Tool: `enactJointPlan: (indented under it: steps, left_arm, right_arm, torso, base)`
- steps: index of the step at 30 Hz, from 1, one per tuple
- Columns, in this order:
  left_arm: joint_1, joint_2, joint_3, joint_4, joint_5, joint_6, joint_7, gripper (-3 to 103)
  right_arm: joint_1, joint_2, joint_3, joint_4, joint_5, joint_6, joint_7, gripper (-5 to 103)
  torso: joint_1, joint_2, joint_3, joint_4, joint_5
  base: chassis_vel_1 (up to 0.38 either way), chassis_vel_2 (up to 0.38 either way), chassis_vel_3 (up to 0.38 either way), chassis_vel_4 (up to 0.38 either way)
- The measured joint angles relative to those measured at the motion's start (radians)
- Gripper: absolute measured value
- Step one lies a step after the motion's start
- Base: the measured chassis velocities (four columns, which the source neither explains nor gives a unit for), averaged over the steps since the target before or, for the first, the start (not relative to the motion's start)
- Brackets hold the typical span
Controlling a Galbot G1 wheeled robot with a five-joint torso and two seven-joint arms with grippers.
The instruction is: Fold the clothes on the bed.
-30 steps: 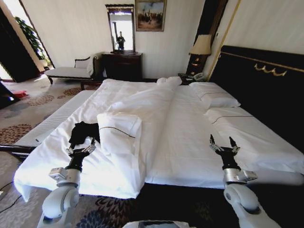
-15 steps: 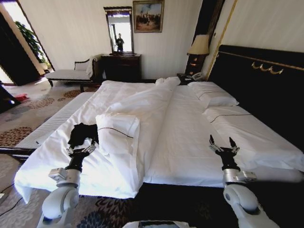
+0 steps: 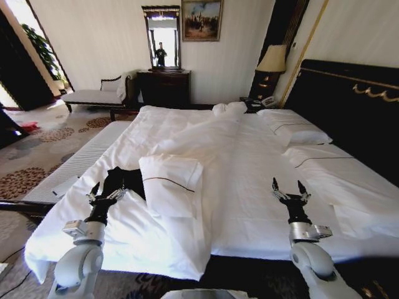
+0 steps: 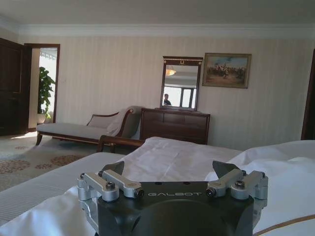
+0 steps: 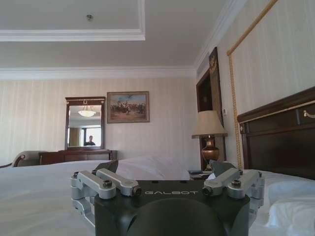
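On smooth white bed (image 3: pixel 249 187) — crumpled soft black T-shirt (image 3: pixel 121 182), left end effector (image 3: pixel 105 194) spread beside it

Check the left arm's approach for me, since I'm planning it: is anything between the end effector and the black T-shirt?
Nothing visible. The left end effector, open, hovers just short of the black T-shirt; the white pillow lies beside the shirt, toward the robot's right.
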Motion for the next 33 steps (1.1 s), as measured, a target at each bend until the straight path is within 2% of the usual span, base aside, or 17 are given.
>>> enactJointPlan:
  steps: [4,6,15,21,33]
  left_arm:
    - [0.001,0.001,0.000,0.003,0.004,0.000,0.000,100]
    - [0.006,0.001,-0.005,0.002,0.005,0.000,0.000,100]
    - [0.019,-0.004,-0.022,-0.005,0.006,0.001,0.000,100]
    - [0.032,-0.017,-0.026,-0.012,0.015,0.000,0.000,100]
    - [0.054,-0.022,-0.037,-0.030,0.021,-0.007,-0.001,100]
  right_arm:
    - [0.008,-0.002,-0.005,-0.011,0.002,0.009,-0.013,100]
    - [0.014,-0.005,-0.011,-0.025,0.000,0.013,-0.034,100]
    - [0.042,-0.009,-0.040,-0.054,-0.002,0.019,-0.059,100]
    - [0.054,-0.011,-0.059,-0.067,-0.003,0.020,-0.065,100]
    - [0.069,-0.012,-0.088,-0.082,-0.005,0.031,-0.066,100]
  torso:
    - [-0.001,0.000,0.000,-0.0003,0.0011]
    - [-0.003,0.001,-0.001,-0.0013,0.0021]
    - [-0.002,0.000,0.000,-0.0003,0.0006]
    - [-0.001,0.000,0.000,-0.0003,0.0009]
    - [-0.003,0.001,-0.001,-0.0006,0.0010]
  base:
    - [0.016,0.047,-0.004,-0.042]
    - [-0.006,-0.049,-0.013,0.046]
    - [-0.003,-0.036,-0.008,0.033]
    - [0.000,0.000,0.000,0.000]
    - [0.172,-0.092,-0.173,0.088]
